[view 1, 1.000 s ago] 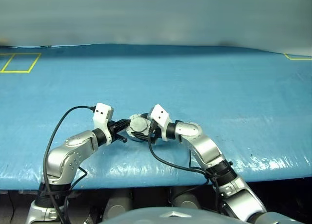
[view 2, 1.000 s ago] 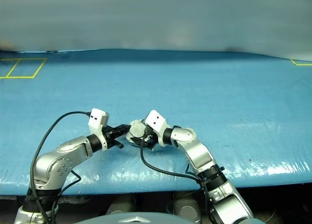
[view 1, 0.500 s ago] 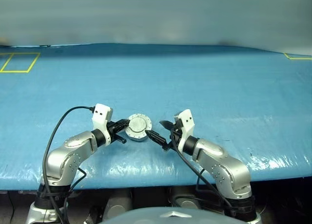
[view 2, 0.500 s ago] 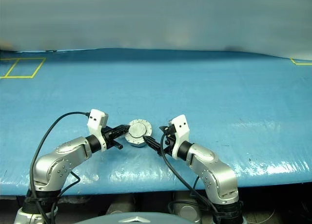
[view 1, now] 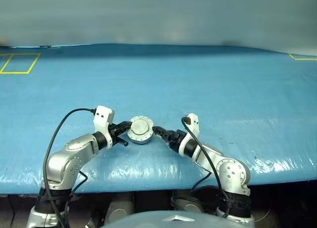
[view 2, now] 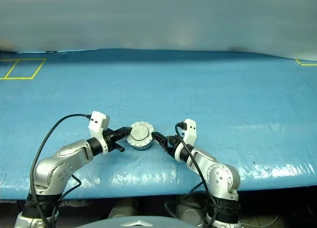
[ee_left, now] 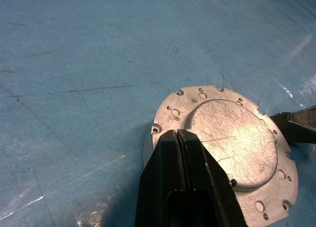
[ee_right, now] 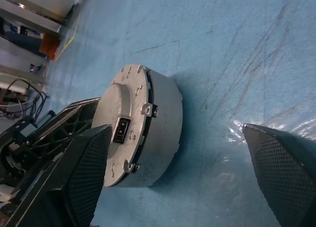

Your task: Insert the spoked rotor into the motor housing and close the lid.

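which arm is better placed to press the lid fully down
Probably left: its shut fingers already rest on the lid atop the motor housing. The right gripper stands open beside it.

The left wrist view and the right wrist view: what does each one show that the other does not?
Left wrist view: the lid face-on, with its raised central circle and rim holes, behind the shut left claw.
Right wrist view: the motor housing side wall, and the open right claw's fingers.
Both: the closed assembly on the blue table.
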Robot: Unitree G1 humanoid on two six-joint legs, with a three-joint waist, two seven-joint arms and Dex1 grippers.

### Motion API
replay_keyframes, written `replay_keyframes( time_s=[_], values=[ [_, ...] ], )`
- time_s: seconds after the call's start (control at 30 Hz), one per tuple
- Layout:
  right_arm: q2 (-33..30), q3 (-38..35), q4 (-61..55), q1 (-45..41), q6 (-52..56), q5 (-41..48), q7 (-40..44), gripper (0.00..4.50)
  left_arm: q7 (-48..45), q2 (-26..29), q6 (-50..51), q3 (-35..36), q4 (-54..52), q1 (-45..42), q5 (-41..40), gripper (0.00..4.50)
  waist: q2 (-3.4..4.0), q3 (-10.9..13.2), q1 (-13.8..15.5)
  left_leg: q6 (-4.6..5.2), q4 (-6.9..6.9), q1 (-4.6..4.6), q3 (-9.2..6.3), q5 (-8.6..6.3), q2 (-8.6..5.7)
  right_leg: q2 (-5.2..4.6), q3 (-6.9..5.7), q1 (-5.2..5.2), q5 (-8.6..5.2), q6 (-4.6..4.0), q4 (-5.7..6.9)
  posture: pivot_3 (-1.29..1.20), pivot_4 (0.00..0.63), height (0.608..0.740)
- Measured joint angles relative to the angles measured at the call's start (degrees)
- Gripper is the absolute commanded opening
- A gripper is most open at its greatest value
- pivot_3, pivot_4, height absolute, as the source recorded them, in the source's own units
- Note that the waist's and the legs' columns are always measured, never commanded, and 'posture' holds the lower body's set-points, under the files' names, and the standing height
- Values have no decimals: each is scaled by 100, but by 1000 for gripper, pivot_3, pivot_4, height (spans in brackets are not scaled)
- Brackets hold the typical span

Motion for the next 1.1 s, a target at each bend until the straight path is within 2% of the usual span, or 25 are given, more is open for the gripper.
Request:
replay_keyframes(
  time_s=[0.4,0.5,0.7,0.73,1.0,1.07,1.1],
  values=[
    [2,243,1150,-61,-491,2320,-970,4470,4,0,-15,-9,-9,12,11,0,0,0,-7,1,0,-2,1,-1,0,0,0,0,-1,-1,-3,0,150,740],
    [1,285,1432,-72,-763,2760,-1170,3834,6,0,-15,-14,-21,12,49,0,1,0,-9,2,0,-2,1,-1,1,0,0,0,-1,-1,-3,0,150,740],
    [-4,385,1648,-75,-983,3285,-1442,1909,53,-26,-6,15,-72,75,131,0,6,4,-10,3,-3,-9,1,-1,2,2,0,-7,-1,-1,-4,0,150,740],
    [-5,422,1617,-73,-1006,3381,-1470,1721,68,-25,2,43,-63,90,143,0,7,4,-12,4,-5,-8,0,-2,2,2,0,-7,-1,-1,-5,0,150,740],
    [-22,564,1527,187,-1016,3847,-1730,1700,93,-77,0,84,-54,116,188,0,8,4,-14,6,-9,-11,1,-3,4,2,0,-8,-2,-2,-14,0,150,740],
    [-32,650,1515,252,-989,3911,-1813,1222,81,-83,-7,92,-51,106,204,0,7,5,-15,6,-10,-12,0,-3,4,2,0,-8,-2,-3,-15,0,150,740],
    [-35,656,1514,273,-989,3951,-1821,1156,61,-78,-5,94,-49,108,203,0,9,6,-13,6,-9,-13,1,-3,4,2,-1,-9,-2,-3,-15,0,150,740]
  ],
)
